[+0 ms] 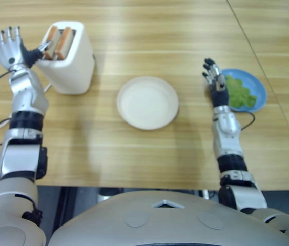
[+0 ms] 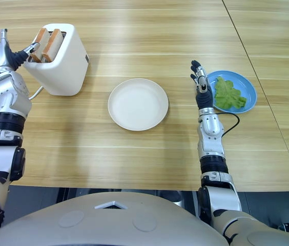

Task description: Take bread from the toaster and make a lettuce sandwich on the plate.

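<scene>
My left hand (image 1: 8, 48) is spread open and empty, its thumb pointing at the two browned bread slices (image 1: 59, 42) that stand in the white box-shaped toaster (image 1: 75, 64) just beside it. My right hand (image 1: 215, 81) holds nothing, fingers uncurled, at the left rim of the shallow blue dish (image 1: 247, 76) of green lettuce (image 1: 239, 92). The round cream plate (image 1: 147, 102) lies between the hands on the wooden table (image 1: 134, 154).

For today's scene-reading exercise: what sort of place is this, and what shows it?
Probably a kitchen-style test setup: a toaster with bread in its slots, an empty plate and a blue dish of lettuce, all on a wooden table.
</scene>
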Tool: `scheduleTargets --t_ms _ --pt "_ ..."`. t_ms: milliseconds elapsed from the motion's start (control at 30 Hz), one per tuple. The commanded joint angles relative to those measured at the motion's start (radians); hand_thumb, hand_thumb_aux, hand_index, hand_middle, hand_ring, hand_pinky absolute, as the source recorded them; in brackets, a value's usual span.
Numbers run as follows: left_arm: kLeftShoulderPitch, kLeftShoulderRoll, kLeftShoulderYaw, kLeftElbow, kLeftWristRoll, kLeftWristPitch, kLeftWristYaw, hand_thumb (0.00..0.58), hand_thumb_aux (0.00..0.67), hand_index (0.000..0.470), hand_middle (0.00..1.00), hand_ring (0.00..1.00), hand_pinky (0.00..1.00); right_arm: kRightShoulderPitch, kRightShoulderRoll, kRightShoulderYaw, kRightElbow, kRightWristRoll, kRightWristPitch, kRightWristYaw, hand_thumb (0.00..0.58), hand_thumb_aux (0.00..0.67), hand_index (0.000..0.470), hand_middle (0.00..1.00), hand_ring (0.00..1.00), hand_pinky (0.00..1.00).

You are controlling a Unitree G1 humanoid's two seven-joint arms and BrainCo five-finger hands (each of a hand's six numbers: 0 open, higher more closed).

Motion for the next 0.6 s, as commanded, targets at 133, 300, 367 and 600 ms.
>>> scheduleTargets --t_ms 133,300,367,600 --pt "-0.033 -0.022 -0.076 0.172 -0.061 -0.02 0.019 0.0 0.0 0.0 0.0 0.0 0.0 0.009 -0.01 0.0 0.01 -0.004 0.009 0.005 0.0 0.0 0.0 0.0 0.0 0.0" --pt "-0.042 -0.021 -0.108 0.273 -0.096 -0.038 0.037 0.04 0.024 0.016 0.0 0.0 0.0 0.013 -0.016 -0.004 0.007 -0.002 0.013 0.005 0.0 0.0 0.0 0.0 0.0 0.0" --pt "-0.047 -0.019 -0.109 0.283 -0.116 -0.045 0.049 0.458 0.363 0.249 0.0 0.0 0.0 0.014 -0.018 -0.004 0.004 -0.001 0.014 0.006 0.0 0.0 0.0 0.0 0.0 0.0" --pt "-0.02 -0.006 -0.1 0.093 -0.142 -0.099 0.187 0.58 0.67 0.46 1.0 1.0 1.0 0.014 -0.018 -0.003 0.009 -0.003 0.014 0.007 0.0 0.0 0.0 0.0 0.0 0.0"
